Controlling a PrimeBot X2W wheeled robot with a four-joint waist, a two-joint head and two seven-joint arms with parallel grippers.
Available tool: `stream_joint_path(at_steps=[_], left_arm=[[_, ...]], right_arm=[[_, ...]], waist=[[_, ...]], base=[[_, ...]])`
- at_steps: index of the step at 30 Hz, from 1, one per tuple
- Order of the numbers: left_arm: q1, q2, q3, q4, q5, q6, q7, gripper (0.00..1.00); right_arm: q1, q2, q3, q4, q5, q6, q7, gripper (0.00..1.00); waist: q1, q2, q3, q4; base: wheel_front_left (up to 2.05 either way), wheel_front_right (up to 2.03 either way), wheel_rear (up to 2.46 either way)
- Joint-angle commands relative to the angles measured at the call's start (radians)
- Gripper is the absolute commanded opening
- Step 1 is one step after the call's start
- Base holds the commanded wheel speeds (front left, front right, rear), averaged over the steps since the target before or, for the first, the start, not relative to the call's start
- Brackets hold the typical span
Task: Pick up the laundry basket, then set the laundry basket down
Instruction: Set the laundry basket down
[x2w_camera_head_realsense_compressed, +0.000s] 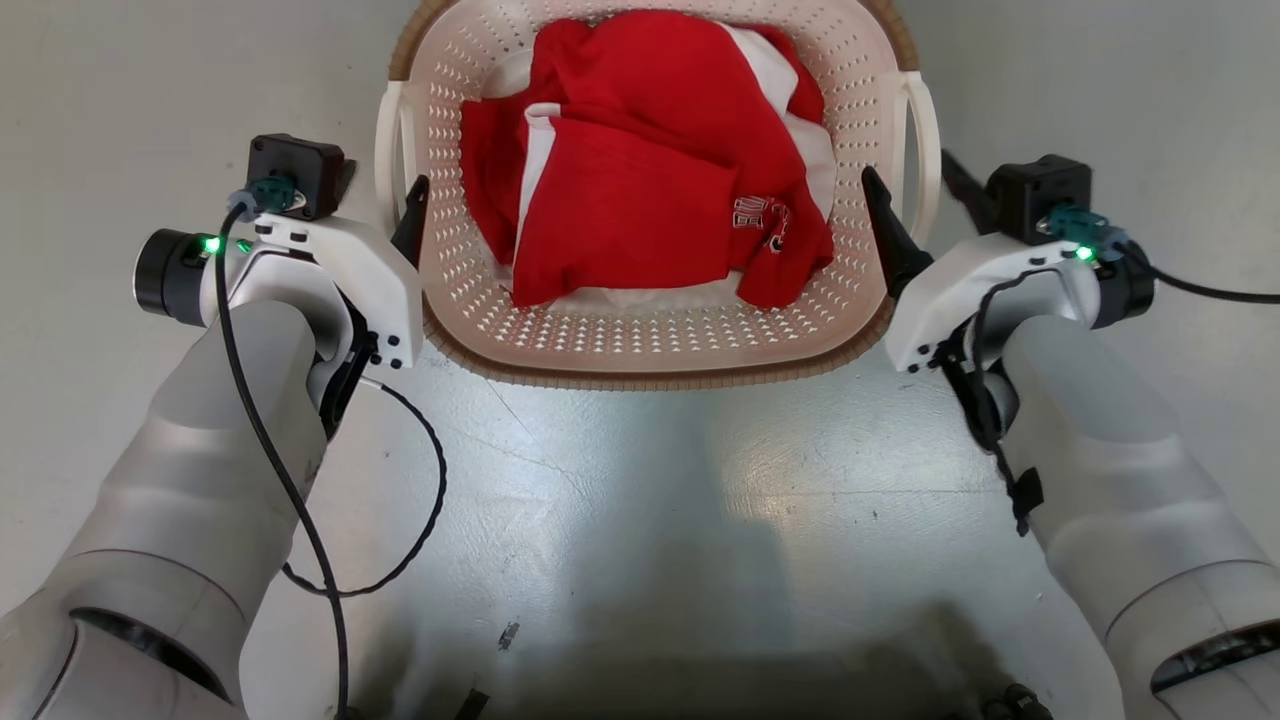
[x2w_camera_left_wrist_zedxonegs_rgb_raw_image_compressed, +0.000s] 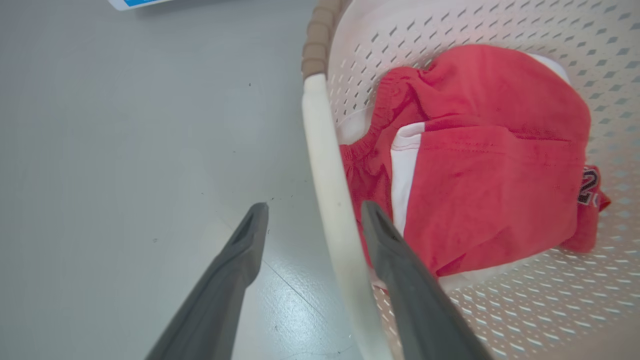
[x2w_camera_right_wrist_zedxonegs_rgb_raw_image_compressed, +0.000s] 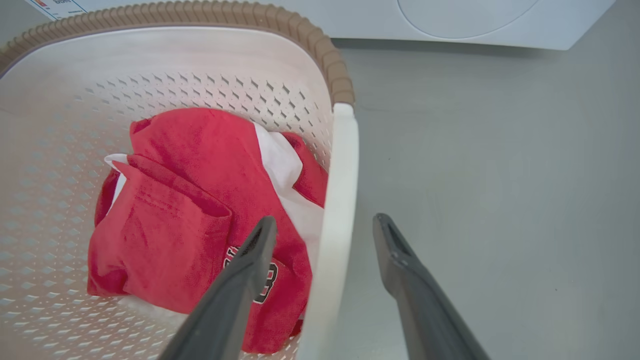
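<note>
The basket (x2w_camera_head_realsense_compressed: 640, 335) stood on the floor (x2w_camera_head_realsense_compressed: 640, 500), close before the washer (x2w_camera_right_wrist_zedxonegs_rgb_raw_image_compressed: 450, 20), and did not look lifted yet. The left gripper (x2w_camera_left_wrist_zedxonegs_rgb_raw_image_compressed: 315, 207) was wide open astride the left handle (x2w_camera_left_wrist_zedxonegs_rgb_raw_image_compressed: 325, 150), one finger inside the basket and one outside. The right gripper (x2w_camera_right_wrist_zedxonegs_rgb_raw_image_compressed: 325, 219) straddled the right handle (x2w_camera_right_wrist_zedxonegs_rgb_raw_image_compressed: 342, 170) the same way, also wide open and gripping nothing.

The step in hand seemed to be the grasp. To do it well, both grippers would need to sink a little further over the handles and close at about the same time, so that each bar was seated well back between the fingers. The inner fingers should stay clear of the cloth, which lay close by them. The two arms should then rise level, or the basket might tip.

Inside lay a crumpled red garment (x2w_camera_head_realsense_compressed: 640, 170) with white trim and dark lettering, with white fabric (x2w_camera_head_realsense_compressed: 640, 298) under it. The load sat low, well under the rim.
</note>
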Motion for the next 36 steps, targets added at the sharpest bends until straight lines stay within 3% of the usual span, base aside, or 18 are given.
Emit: stream_joint_path(at_steps=[1, 8, 18, 36], left_arm=[[-0.016, 0.029, 0.021, 0.003, 0.006, -0.006, -0.006, 1.0], [-0.008, 0.015, 0.037, 0.024, 0.002, -0.011, -0.006, 1.0], [0.026, 0.012, 0.048, 0.054, -0.01, -0.019, -0.006, 1.0], [0.182, 0.028, 0.155, -0.037, -0.011, 0.003, -0.006, 1.0]], right_arm=[[0.048, 0.015, -0.002, -0.017, -0.018, 0.005, -0.007, 1.0], [0.072, 0.015, -0.067, -0.07, -0.08, 0.005, -0.007, 1.0], [0.116, 0.015, -0.072, -0.114, -0.077, 0.005, -0.007, 1.0], [0.204, 0.015, -0.146, -0.113, -0.138, 0.005, -0.007, 1.0]], waist=[[0.0, 0.0, 0.002, 0.002], [0.0, 0.0, -0.009, 0.001], [0.0, 0.0, -0.086, -0.01], [0.0, 0.0, -0.396, -0.018]], base=[[0.0, 0.0, 0.0], [0.0, 0.0, 0.0], [0.0, 0.0, 0.0], [0.0, 0.0, 0.0]])
